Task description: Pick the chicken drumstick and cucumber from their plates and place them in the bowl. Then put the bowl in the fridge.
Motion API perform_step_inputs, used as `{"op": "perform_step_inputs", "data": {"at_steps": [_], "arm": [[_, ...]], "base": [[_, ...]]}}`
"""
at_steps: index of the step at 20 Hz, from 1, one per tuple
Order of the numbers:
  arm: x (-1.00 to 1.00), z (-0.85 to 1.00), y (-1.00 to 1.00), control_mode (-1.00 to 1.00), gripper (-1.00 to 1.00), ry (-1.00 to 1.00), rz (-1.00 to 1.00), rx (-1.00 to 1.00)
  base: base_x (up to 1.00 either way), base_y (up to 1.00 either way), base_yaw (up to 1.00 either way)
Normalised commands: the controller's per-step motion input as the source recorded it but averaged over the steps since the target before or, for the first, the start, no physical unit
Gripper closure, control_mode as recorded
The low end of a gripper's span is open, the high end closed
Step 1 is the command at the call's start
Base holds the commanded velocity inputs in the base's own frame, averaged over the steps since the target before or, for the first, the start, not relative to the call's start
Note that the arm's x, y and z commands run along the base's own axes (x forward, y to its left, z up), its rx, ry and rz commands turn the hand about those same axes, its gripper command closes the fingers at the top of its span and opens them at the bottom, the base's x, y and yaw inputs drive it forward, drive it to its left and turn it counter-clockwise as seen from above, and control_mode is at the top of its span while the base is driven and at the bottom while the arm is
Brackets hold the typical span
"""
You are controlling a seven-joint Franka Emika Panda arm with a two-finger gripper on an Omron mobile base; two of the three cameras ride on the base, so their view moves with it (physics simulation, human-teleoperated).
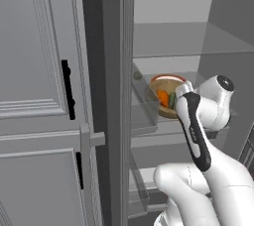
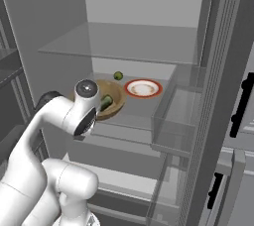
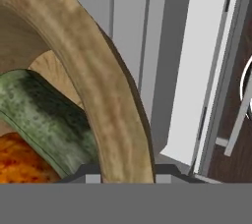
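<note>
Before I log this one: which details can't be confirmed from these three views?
- Fingers' contact with the bowl: hand view's bottom edge cuts them off at its rim.
- Bowl's right side, left base view: the arm covers it, and whether the bowl is resting on the fridge shelf is unsure.
- Chicken drumstick and cucumber: cropped, full shape unseen.
- Small green item, right base view: too small to identify.

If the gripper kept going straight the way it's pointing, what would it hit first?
It's shut on the bowl rim already. Straight on, past the rim, the fridge wall looks like the next thing, though depth is hard to judge.
</note>
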Motion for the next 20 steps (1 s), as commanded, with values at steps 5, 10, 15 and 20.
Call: {"op": "perform_step_inputs", "data": {"at_steps": [5, 10, 15, 20], "arm": [[0.74, -0.5, 0.0, -1.0, 1.0, 0.01, 0.07, 0.0], [0.82, -0.46, 0.0, -1.0, 1.0, 0.0, 0.06, 0.0], [0.72, -0.3, 0.0, -1.0, 1.0, -0.05, 0.01, 0.0], [0.67, -0.33, 0.05, -1.0, 1.0, -0.02, 0.0, 0.0]], "base": [[0.0, 0.0, 0.0], [0.0, 0.0, 0.0], [0.0, 0.0, 0.0], [0.0, 0.0, 0.0]]}}
